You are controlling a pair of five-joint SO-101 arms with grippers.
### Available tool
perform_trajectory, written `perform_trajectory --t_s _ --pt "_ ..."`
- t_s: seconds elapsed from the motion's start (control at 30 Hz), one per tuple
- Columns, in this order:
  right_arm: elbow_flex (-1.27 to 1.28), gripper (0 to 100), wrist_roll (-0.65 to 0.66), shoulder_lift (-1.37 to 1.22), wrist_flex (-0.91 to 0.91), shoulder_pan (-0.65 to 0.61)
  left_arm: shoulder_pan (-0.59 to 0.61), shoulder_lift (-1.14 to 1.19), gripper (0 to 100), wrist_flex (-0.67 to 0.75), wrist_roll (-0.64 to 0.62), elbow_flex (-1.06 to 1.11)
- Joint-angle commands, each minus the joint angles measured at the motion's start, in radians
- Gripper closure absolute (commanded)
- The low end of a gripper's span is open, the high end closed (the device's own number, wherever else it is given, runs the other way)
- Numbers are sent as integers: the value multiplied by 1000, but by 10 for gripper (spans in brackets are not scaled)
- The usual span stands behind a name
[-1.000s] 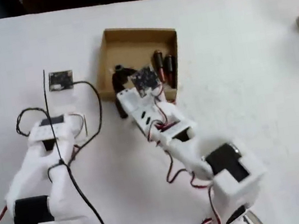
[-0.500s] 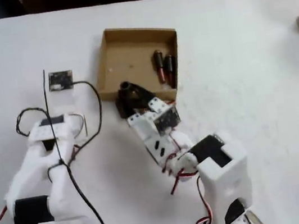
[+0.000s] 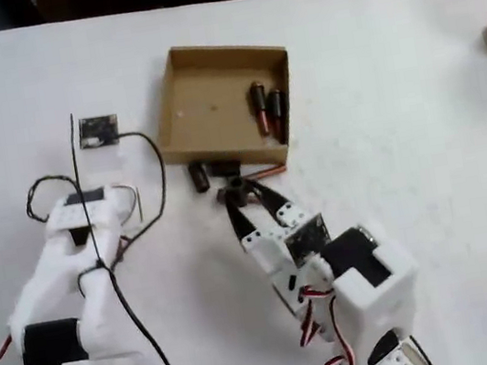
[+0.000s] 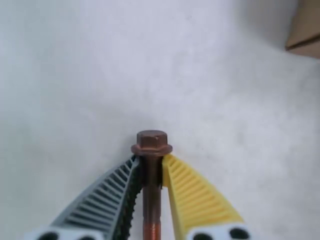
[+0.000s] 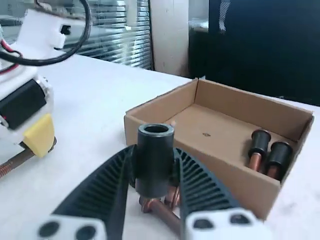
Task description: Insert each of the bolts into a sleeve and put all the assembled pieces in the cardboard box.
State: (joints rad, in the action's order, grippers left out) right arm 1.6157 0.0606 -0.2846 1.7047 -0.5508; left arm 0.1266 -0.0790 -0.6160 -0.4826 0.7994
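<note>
My left gripper (image 4: 151, 164) had its grey and yellow jaws clamped on the shank of a copper hex-headed bolt (image 4: 151, 142). The head stuck out just past the fingertips, low over the white table (image 3: 411, 72). I judged that grip was meant to keep the bolt steady for mating with a sleeve.

My right gripper (image 5: 155, 162) had its black ribbed jaws closed around a black cylindrical sleeve (image 5: 156, 136). It held the sleeve upright with the bore open at the top, which I took as presenting the hole for a bolt. In the high view it sat on the table side of the brown cardboard box (image 3: 178, 109), near the front wall but apart from it.

Two assembled pieces (image 3: 267, 108) lay side by side inside the box against one side wall. A loose black sleeve (image 3: 198, 175) and a loose copper bolt (image 3: 266, 172) lay on the table just beside the front wall, so I reckoned more pairs were left to do.

A second earlier the right arm (image 3: 350, 267) was stretched out with its gripper at the box's front rim. Since then it had drawn back toward its base, carrying the gripper off the rim. The left arm (image 3: 76, 237) had not shifted, and the two pieces in the box lay as before.
</note>
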Motion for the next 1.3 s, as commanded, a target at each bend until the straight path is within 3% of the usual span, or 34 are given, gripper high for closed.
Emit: perform_trajectory --t_s 0.0,0.3,0.53,1.03,1.27 --pt "26 982 -14 47 25 16 1 -12 978 23 9 -44" --pt "26 982 -14 44 24 -39 -74 -31 978 81 2 -48" --pt "26 982 -14 44 24 -31 -171 -286 978 91 0 55" --pt "25 982 -14 44 -16 -15 -337 -855 976 664 0 539" --pt "25 982 -14 44 -18 -15 -406 -1115 976 789 0 669"
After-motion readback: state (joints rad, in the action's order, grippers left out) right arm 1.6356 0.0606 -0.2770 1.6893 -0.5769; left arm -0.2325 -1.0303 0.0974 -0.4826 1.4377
